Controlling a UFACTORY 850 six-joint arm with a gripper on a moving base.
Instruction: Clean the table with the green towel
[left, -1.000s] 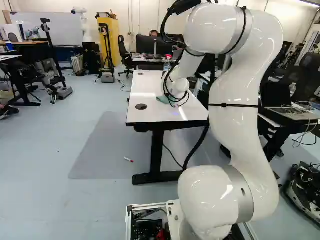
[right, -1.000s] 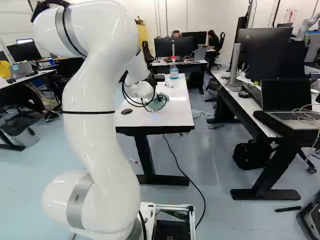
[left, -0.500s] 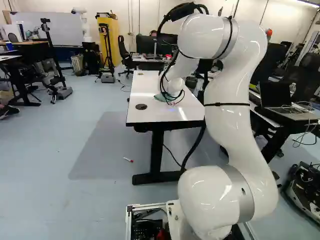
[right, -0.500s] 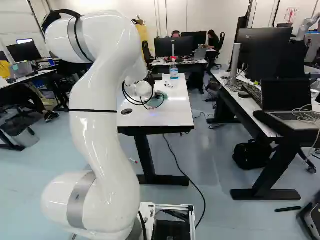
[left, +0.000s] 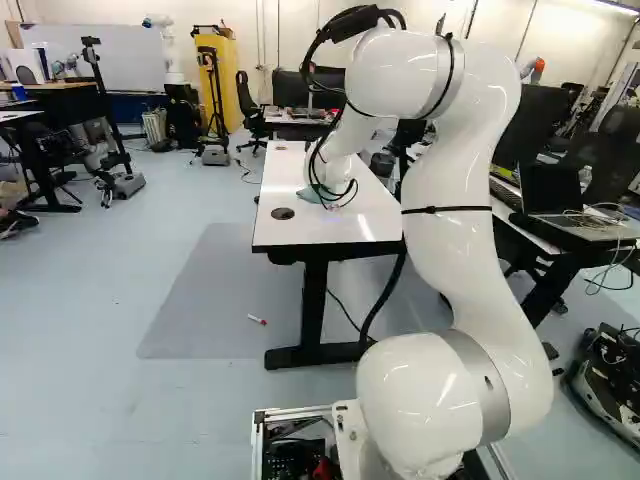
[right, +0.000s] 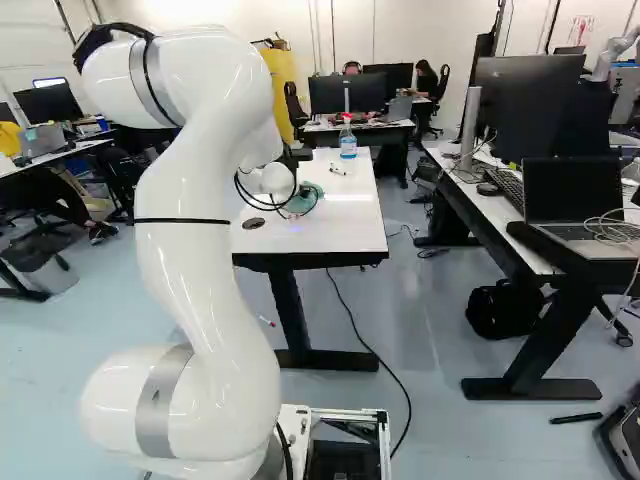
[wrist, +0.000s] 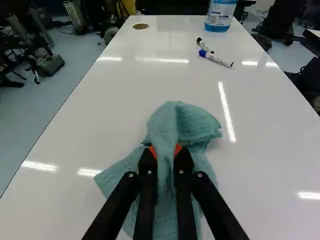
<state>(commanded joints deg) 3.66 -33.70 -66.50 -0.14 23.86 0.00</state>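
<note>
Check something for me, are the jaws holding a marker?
No, the jaws are closed on the towel, while the blue-capped marker and the black-capped marker lie beyond it on the table.

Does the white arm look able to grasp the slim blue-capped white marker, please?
Probably not: its black hand is shut on the green cloth towel, though the white tabletop toward the marker looks free.
</note>
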